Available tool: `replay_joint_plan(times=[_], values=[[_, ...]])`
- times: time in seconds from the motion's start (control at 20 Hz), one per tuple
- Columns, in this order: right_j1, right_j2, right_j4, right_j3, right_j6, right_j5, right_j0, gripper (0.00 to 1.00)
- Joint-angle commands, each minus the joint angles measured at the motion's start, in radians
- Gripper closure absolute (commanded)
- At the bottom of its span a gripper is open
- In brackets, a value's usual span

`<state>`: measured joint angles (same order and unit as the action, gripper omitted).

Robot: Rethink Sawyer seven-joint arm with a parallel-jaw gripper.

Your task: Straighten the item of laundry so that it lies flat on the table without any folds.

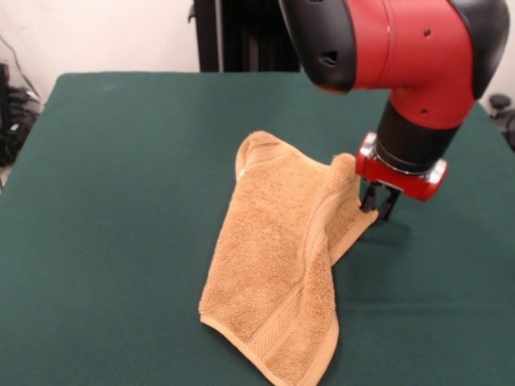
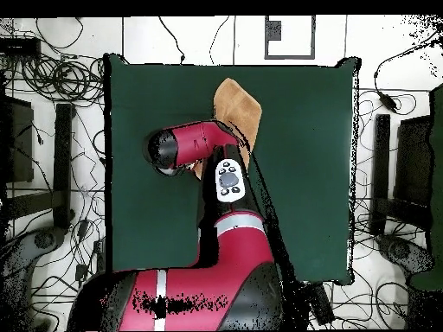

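The tan-orange towel (image 1: 278, 257) lies on the dark green table (image 1: 121, 201), right of the middle and reaching toward the near edge. One long side is folded over the rest, with a woven band along the fold. Its far right corner is lifted off the cloth, up against my gripper (image 1: 378, 203). The gripper hangs low over the table and looks shut on that raised corner. In the overhead view the towel (image 2: 240, 105) shows past the red arm (image 2: 203, 143), on the table (image 2: 303, 173); the arm hides the gripper there.
A black stand (image 1: 241, 36) rises behind the table's far edge. In the overhead view, cables (image 2: 60, 78) and dark equipment (image 2: 398, 181) surround the table on the floor.
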<state>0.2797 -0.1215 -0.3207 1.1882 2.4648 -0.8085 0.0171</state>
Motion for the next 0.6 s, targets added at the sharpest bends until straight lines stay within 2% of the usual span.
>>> replay_joint_plan(times=[0.05,0.6], values=[[-0.183,-0.086,0.011,-0.071,0.062,0.231,-0.007,1.0],[-0.218,-0.075,0.095,-0.201,0.179,0.119,-0.061,1.0]])
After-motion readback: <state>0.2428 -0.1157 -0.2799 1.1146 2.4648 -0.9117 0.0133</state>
